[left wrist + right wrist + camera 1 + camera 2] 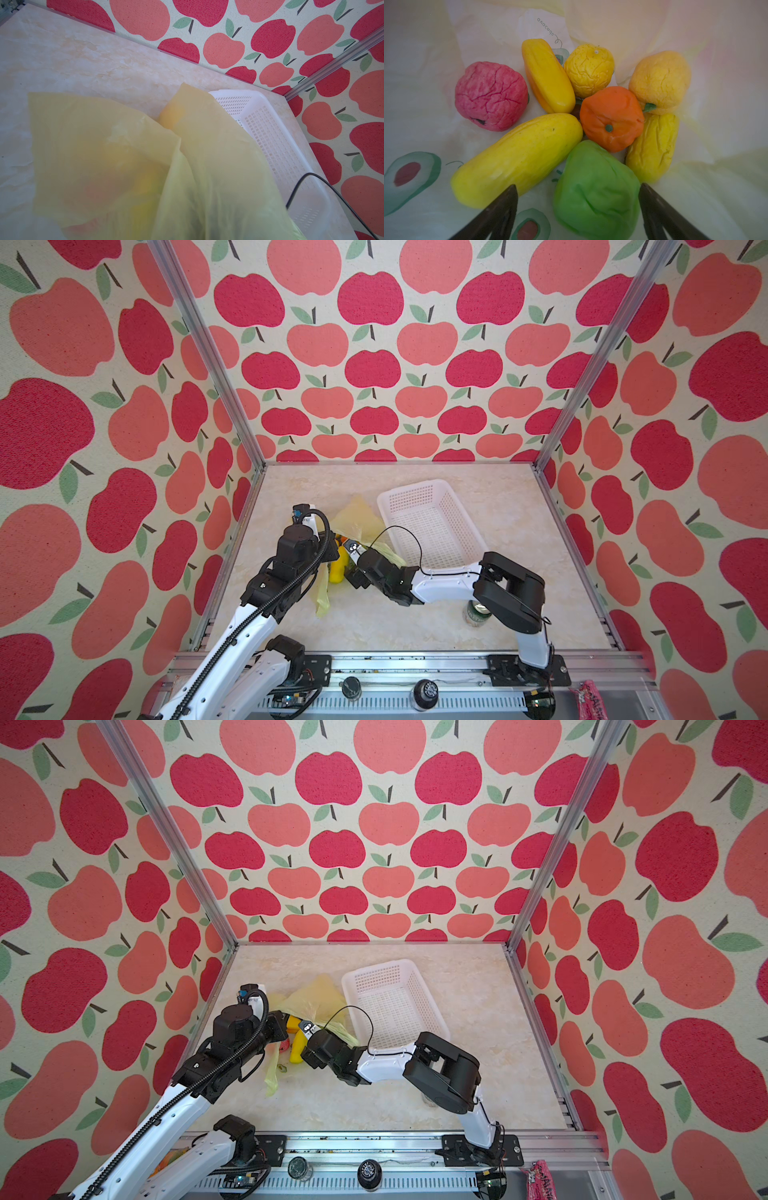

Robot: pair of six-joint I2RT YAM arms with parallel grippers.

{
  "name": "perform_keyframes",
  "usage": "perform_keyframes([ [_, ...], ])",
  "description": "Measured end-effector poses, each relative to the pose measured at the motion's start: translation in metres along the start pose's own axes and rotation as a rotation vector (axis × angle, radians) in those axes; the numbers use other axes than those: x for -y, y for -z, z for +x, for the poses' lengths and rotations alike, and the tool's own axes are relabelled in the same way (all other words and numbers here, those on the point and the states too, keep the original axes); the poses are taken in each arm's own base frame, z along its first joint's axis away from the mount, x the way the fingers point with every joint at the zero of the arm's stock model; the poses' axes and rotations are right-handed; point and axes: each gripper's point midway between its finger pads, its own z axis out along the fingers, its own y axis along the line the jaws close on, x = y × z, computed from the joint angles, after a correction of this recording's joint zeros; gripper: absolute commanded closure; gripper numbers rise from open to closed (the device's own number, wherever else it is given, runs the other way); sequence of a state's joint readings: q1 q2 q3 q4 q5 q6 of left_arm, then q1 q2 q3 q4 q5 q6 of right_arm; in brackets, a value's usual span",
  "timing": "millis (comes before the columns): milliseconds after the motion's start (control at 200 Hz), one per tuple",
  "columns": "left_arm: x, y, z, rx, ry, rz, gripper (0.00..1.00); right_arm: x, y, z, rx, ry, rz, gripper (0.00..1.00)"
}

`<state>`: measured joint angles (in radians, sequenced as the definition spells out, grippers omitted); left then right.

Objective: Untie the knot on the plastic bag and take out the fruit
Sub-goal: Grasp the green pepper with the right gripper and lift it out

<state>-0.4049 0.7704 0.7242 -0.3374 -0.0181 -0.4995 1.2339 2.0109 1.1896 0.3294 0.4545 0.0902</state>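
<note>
Fruit removal, with the untying judged complete: I see no tie in any view, and the plastic bag point(413, 174) lies open around the right gripper point(578, 185), whose wrist camera looks into it at a slant. The step in hand is the first pick. The right gripper's two dark fingers stand wide apart at the lower edge of that frame and hold nothing. The fruit point(611, 118) sits in one touching cluster at frame centre. A green fruit point(596, 191) lies lowest, between the fingertips and just ahead of them, and a long yellow fruit point(517, 160) rests against the lower-left finger. A pink fruit point(491, 95) lies at the upper left of the cluster. In both top views the bag lies left of centre on the table point(374, 626), with the white basket point(409, 488) just beside it on the right. The left gripper's fingers are hidden under its own wrist there and absent from its wrist view. I take it as closed, probably pinching the yellow film that fills the lower part of that view, though the contact is not visible. I judge that the next move calls for a short advance onto the green fruit, a closing that misses the film and the yellow neighbour, then a lift clear of the bag's mouth.
</note>
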Motion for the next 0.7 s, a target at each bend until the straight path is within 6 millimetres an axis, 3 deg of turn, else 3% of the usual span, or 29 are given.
perform_keyframes([
  [130,0.0,0.0,0.001,-0.003,-0.001,-0.001,1.0,0.001,-0.012,-0.001,-0.008,-0.029,0.0,0.05],
  [285,0.001,0.0,0.001,-0.004,-0.002,0.002,1.0,0.001,-0.023,0.013,-0.054,-0.04,0.014,0.07],
  [445,0.001,-0.001,0.001,-0.005,-0.003,0.001,1.0,0.003,-0.025,0.023,-0.093,-0.046,0.032,0.15],
  [700,0.0,-0.003,0.004,-0.016,-0.003,-0.004,1.0,0.017,-0.035,0.021,-0.103,-0.072,0.061,0.25],
])
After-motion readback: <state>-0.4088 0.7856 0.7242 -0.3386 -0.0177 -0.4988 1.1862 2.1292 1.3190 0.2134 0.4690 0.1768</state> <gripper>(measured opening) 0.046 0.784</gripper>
